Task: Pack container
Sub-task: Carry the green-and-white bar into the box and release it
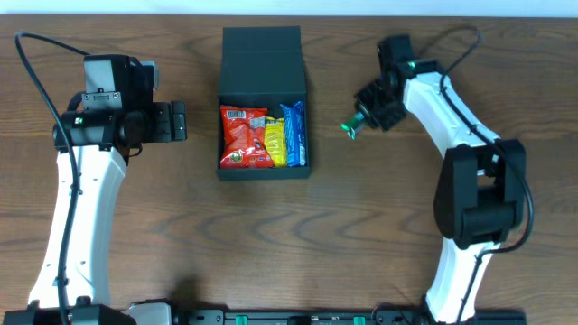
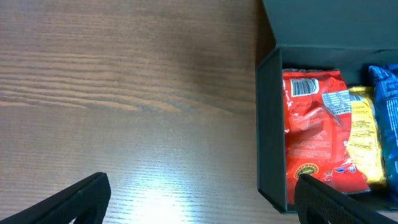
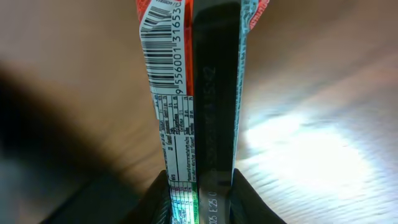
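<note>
The dark container [image 1: 228,134] stands open at the table's middle, its flap lid [image 1: 262,59] laid back. Inside lie a red packet [image 1: 242,137], a yellow packet [image 1: 274,143] and a blue packet [image 1: 294,135]. The left wrist view shows the container's left wall [image 2: 268,130] and the red packet [image 2: 314,137]. My left gripper [image 1: 178,121] is open and empty, left of the container. My right gripper [image 1: 363,116] is shut on a narrow snack packet [image 3: 193,106] with a barcode and green end, held above the table right of the container.
Wooden table [image 1: 289,235] all round. Both arm bases stand at the front edge. The right arm's cable loops at the back right.
</note>
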`<state>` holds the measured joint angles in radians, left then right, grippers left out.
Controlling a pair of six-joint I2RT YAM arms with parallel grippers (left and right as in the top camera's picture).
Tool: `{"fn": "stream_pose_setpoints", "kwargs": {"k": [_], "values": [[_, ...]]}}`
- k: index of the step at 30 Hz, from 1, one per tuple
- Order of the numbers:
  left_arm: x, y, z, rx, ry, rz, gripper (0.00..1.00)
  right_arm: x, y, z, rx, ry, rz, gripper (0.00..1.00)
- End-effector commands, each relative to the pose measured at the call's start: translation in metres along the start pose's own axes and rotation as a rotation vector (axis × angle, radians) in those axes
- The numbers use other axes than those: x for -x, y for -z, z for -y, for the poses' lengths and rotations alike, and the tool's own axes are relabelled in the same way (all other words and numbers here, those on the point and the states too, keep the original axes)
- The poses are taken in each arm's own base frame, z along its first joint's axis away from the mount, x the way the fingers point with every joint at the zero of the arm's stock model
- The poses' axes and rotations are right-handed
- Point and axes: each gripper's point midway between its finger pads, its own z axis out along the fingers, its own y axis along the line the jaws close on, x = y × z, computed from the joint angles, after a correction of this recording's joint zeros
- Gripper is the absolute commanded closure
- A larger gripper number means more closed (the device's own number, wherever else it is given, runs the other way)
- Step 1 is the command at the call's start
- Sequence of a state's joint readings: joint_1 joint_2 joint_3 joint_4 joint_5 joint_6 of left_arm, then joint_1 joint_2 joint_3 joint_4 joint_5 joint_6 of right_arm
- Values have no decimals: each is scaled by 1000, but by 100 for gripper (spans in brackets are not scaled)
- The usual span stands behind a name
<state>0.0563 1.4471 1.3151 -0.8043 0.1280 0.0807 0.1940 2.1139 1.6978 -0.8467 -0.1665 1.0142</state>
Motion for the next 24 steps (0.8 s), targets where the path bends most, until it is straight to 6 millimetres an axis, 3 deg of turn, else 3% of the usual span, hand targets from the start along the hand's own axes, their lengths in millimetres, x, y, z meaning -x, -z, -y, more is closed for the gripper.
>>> {"fn": "stream_pose_setpoints", "kwargs": {"k": [1, 5, 9, 17, 24], "values": [[9, 8, 0, 1, -13, 31, 5, -9, 23, -48, 96, 191, 37, 80], [9, 8, -2, 9, -14, 30, 5, -34, 48, -98, 189, 413, 76, 77], [8, 8, -6, 36, -13, 29, 5, -71, 54, -118, 214, 582, 65, 75], [9, 8, -6, 36, -13, 30, 5, -145, 40, -104, 135, 862, -46, 76], [8, 8, -6, 35, -13, 27, 5, -167, 32, -84, 56, 925, -111, 75]]}}
